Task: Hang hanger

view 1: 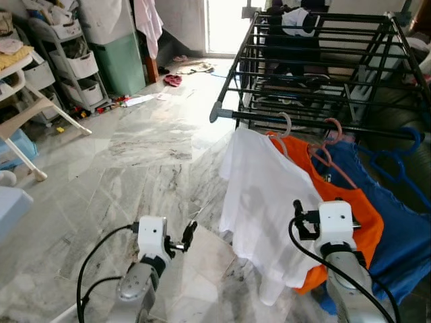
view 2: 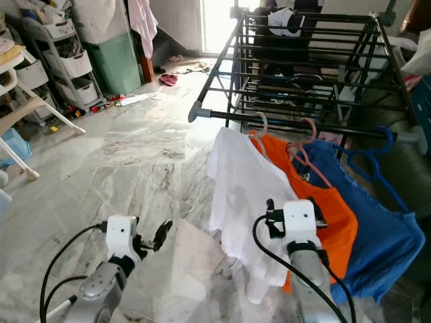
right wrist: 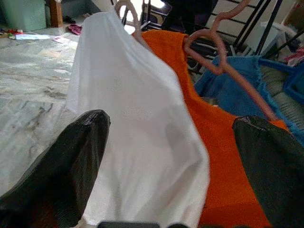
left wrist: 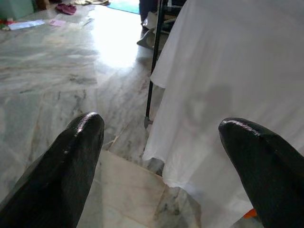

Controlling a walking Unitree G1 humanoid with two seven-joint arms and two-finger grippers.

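Note:
A black drying rack (view 1: 316, 67) stands ahead on the right. From its front bar (view 1: 296, 121) hang a white shirt (view 1: 266, 195) and an orange shirt (view 1: 353, 202), each on a pink hanger (right wrist: 216, 52), and a blue shirt (view 1: 401, 229) on a blue hanger (view 1: 397, 161). My right gripper (right wrist: 173, 137) is open and empty, just in front of the white and orange shirts. My left gripper (view 1: 189, 235) is low over the marble floor, left of the white shirt's hem, open with nothing between its fingers (left wrist: 78, 142).
At the far left stand a white drawer shelf (view 1: 74, 64), a green cabinet (view 1: 121, 60) and a white folding frame (view 1: 34, 114). Red slippers (view 1: 173, 80) and small litter lie on the floor near the bright doorway (view 1: 225, 23). Dark clothes hang at the rack's back.

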